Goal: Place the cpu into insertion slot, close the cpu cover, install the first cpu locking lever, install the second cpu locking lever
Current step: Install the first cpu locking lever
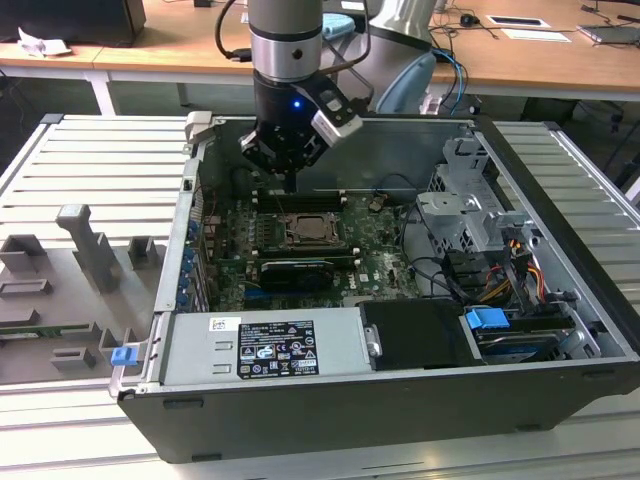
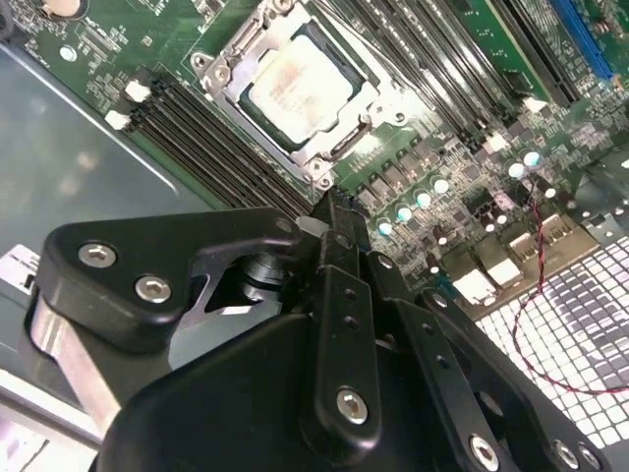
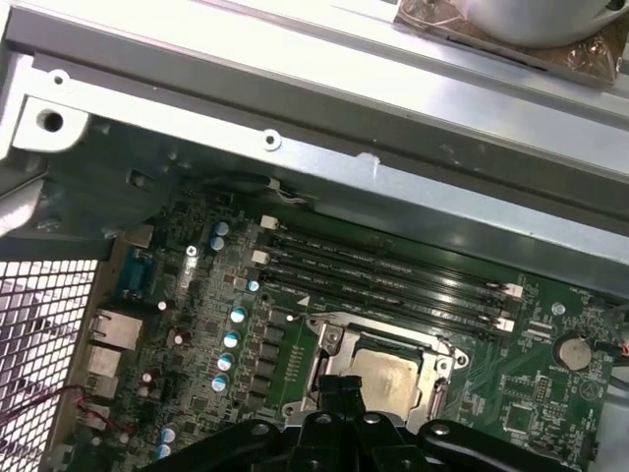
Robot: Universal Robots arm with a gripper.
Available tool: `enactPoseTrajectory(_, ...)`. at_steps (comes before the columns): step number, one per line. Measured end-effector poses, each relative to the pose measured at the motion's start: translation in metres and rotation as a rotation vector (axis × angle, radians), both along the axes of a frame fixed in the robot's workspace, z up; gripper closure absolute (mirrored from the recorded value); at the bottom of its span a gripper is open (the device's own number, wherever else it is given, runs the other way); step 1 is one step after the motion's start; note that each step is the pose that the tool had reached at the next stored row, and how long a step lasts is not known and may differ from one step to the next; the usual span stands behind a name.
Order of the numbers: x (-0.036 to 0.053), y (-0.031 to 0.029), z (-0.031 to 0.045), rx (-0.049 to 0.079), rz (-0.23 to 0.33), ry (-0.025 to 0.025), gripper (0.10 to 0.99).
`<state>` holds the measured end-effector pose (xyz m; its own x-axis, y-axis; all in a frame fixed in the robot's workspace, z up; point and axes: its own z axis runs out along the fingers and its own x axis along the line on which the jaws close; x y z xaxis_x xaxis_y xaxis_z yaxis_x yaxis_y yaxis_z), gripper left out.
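Cpu (image 2: 295, 90) and its insertion slot (image 3: 320, 366) lie deep inside the biggest thing on the slatted metal surface (image 1: 100, 170): an open computer case (image 1: 400, 415) with its inside facing up. To the exterior view's left of the case, a grey moulded tray (image 1: 90, 265) of holders rests on the same surface. The arm (image 1: 285, 40) stands over the far side of the case, pointing down into it. Along the case's near wall lies a silver power supply (image 1: 270, 345), and a metal drive cage (image 1: 470, 215) fills the exterior view's right. Between them the green circuit board (image 1: 380, 250) lies flat on the case floor, with long black memory slots (image 3: 393, 270) running beside the insertion slot. The gripper (image 1: 290, 186) hangs above the board, near the far edge of the insertion slot. In the second wrist view its fingers (image 2: 339, 295) are pressed together. The cpu cover (image 2: 228, 81) seems to be folded down flat, though the angle leaves that unsure. The pale metal face of the cpu shows through its square window, seated in the insertion slot at the middle of the board.
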<state>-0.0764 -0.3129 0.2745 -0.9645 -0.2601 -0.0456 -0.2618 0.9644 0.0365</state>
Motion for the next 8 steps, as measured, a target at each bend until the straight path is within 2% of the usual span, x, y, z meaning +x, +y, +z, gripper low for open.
enactPoseTrajectory(5,-0.0053,-0.0001,0.0001,0.000,0.000,0.0001,0.980)
enactPoseTrajectory(8,-0.0142,0.0000,-0.0001,0.000,0.000,0.0001,0.980)
